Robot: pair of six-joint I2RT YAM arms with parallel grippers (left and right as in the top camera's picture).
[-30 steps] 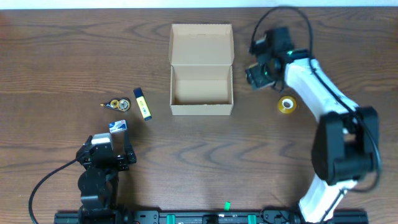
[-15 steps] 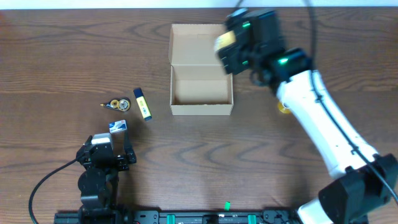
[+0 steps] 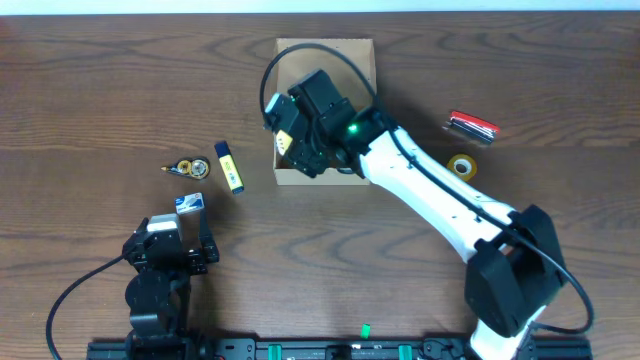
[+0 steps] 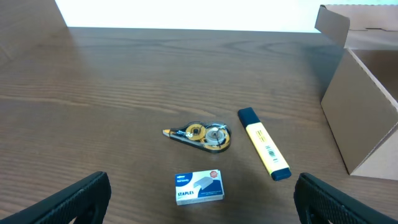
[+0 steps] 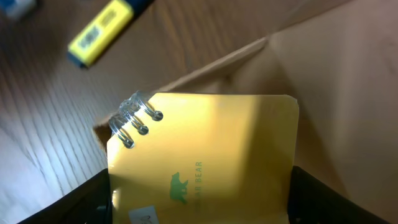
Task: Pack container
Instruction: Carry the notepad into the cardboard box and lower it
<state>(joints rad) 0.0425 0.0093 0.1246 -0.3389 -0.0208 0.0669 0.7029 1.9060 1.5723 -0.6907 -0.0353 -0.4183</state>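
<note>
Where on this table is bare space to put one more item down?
Bare wood lies left of the clear correction-tape roller, and in front of the tan cardboard box. It is crowded between the yellow highlighter pen and the small staples box.

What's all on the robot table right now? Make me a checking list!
surface: brown wooden table, no spills seen
job's things: cardboard box open; yellow spiral notebook held over it
clutter: correction tape, highlighter, staples box, yellow tape roll, small red thing
claws: left claw open, empty; right claw shut on the notebook
cables: black cable loops above the box; another trails from the left arm
surroundings: only a pale strip past the table's far edge
</note>
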